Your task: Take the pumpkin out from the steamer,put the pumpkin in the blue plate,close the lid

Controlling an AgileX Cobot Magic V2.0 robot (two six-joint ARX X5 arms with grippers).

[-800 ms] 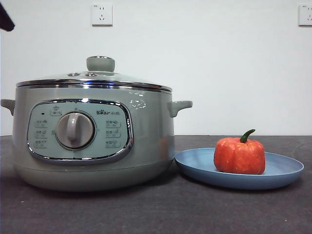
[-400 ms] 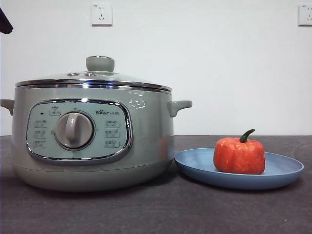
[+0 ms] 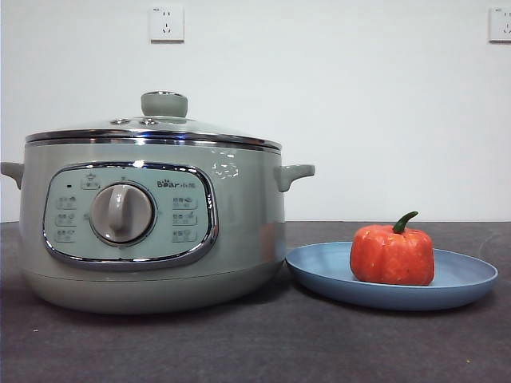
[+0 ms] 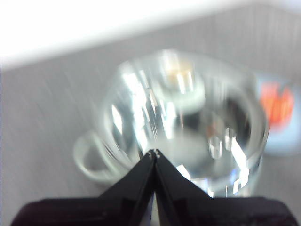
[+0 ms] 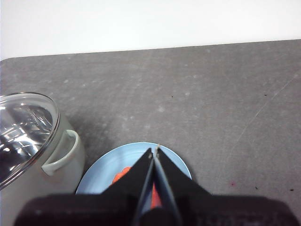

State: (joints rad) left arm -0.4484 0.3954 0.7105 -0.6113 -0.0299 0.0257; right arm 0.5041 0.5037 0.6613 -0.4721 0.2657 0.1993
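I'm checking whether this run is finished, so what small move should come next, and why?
Probably none beyond parking both arms. The pumpkin sits in the blue plate, and the lid rests on the steamer. The left end effector and right end effector are shut and empty.

Glossy sage pot (image 3: 239,239) with chrome rim, clear glass lid (image 3: 152,128), matt blue plate (image 3: 463,279), slightly shiny orange pumpkin (image 3: 391,255), rough dark grey table (image 3: 319,343).

The lid (image 3: 152,132) is set on the steamer (image 3: 152,231); beneath the right gripper (image 5: 154,151), the pumpkin (image 3: 392,254) is placed on the plate (image 3: 471,279).
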